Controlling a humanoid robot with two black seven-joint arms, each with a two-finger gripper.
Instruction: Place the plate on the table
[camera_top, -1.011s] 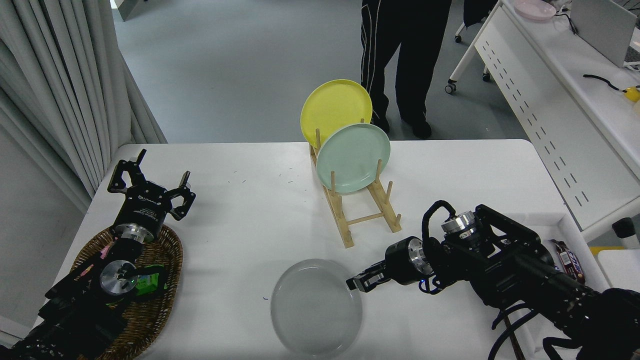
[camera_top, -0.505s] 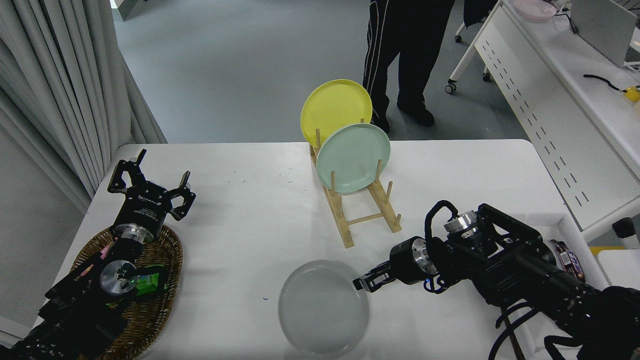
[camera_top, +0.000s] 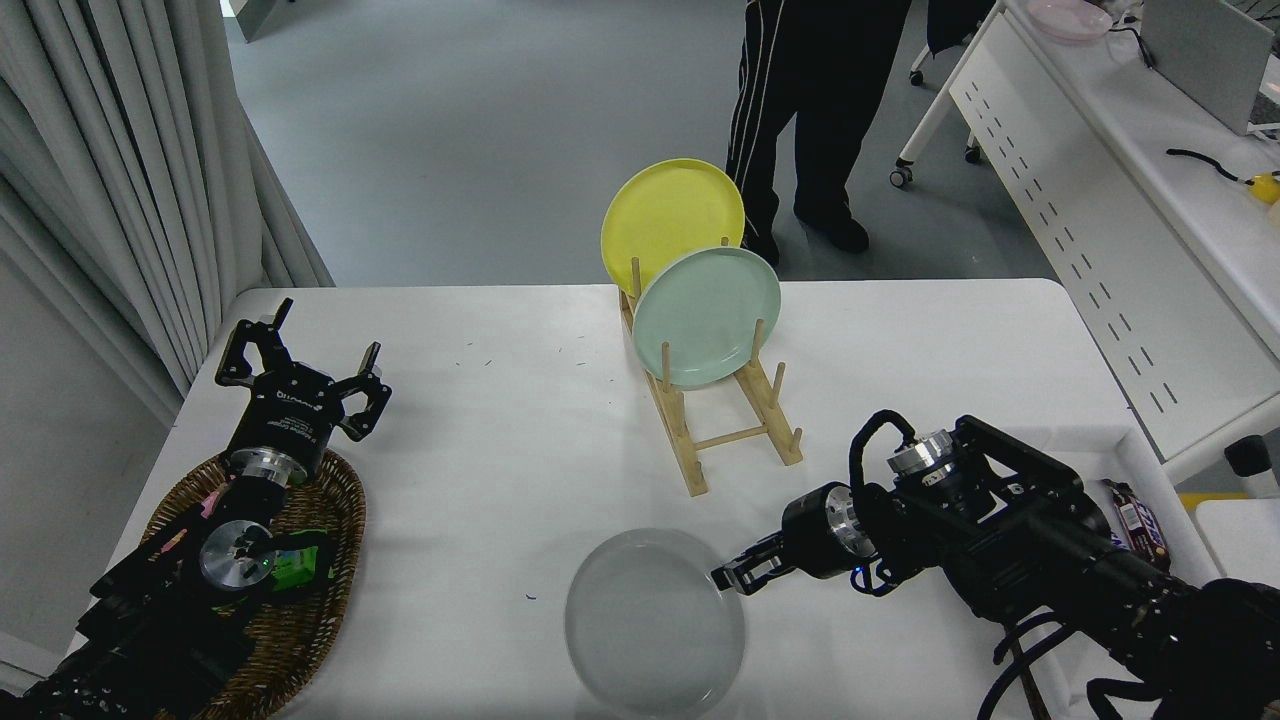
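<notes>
The light grey plate (camera_top: 650, 625) lies level, low over the white table (camera_top: 480, 460) near its front edge; I cannot tell whether it touches the top. My right gripper (camera_top: 735, 577) comes in from the right and is shut on the plate's right rim. My left gripper (camera_top: 300, 365) is parked at the left, open and empty, beyond the wicker basket.
A wooden rack (camera_top: 725, 430) at the table's middle back holds a yellow plate (camera_top: 670, 215) and a mint green plate (camera_top: 705, 315) upright. A wicker basket (camera_top: 330, 530) sits at the lower left. A candy bar (camera_top: 1135, 520) lies at the right. A person's legs (camera_top: 800, 110) stand beyond the table. A white perforated desk (camera_top: 1100, 230) is at the right.
My right gripper has moved a little to the right and toward the front edge, and the grey plate has moved with it. The left arm has not moved. The person has shifted slightly.
</notes>
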